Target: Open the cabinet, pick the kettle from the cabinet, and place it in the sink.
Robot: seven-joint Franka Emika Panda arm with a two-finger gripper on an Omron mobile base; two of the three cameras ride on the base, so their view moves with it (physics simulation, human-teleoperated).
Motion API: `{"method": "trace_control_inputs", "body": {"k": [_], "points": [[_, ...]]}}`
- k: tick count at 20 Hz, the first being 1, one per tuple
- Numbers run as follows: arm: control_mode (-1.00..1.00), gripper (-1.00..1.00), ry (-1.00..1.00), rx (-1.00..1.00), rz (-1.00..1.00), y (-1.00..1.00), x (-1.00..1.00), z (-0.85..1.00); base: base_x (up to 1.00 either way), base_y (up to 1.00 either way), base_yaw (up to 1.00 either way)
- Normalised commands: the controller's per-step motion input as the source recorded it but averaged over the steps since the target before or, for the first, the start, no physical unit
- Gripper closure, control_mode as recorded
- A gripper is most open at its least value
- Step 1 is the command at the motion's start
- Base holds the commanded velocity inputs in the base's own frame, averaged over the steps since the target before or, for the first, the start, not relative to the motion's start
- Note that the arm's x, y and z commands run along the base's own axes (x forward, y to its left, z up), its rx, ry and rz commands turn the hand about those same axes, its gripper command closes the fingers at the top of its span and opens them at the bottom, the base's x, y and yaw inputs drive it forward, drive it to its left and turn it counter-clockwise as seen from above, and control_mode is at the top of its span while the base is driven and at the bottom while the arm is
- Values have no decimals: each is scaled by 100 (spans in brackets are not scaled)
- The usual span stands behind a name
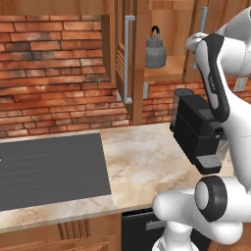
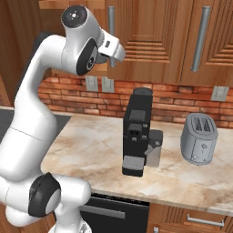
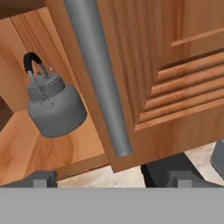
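The cabinet (image 1: 169,72) hangs above the counter with its left door swung open, edge-on, and its grey bar handle (image 1: 128,59) facing me. The kettle (image 1: 155,49) stands upright on the cabinet's shelf. In the hand view the kettle (image 3: 52,105) sits at the upper left inside the open cabinet. The right door (image 3: 175,87) and its bar handle (image 3: 98,74) fill the middle, close in front of the hand. My gripper (image 3: 111,179) is open and empty, below and apart from both kettle and handle. The sink's basin is out of view.
A black coffee machine (image 1: 196,127) stands on the marble counter (image 1: 142,166) under the cabinet. A grey toaster (image 2: 199,139) is to its right. The sink's dark grey drainboard lies to the left. My raised arm (image 2: 41,91) reaches up beside the doors.
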Motion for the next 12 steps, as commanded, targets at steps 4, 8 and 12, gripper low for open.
{"method": "trace_control_inputs", "body": {"k": [4, 8, 12], "points": [[-100, -100, -4, 4, 4, -8, 43, -1, 0, 0, 0], [-100, -100, 0, 4, 5, -9, 45, 0, 0, 0, 0], [-100, -100, 0, 3, 7, -11, 42, 0, 0, 0, 0]]}}
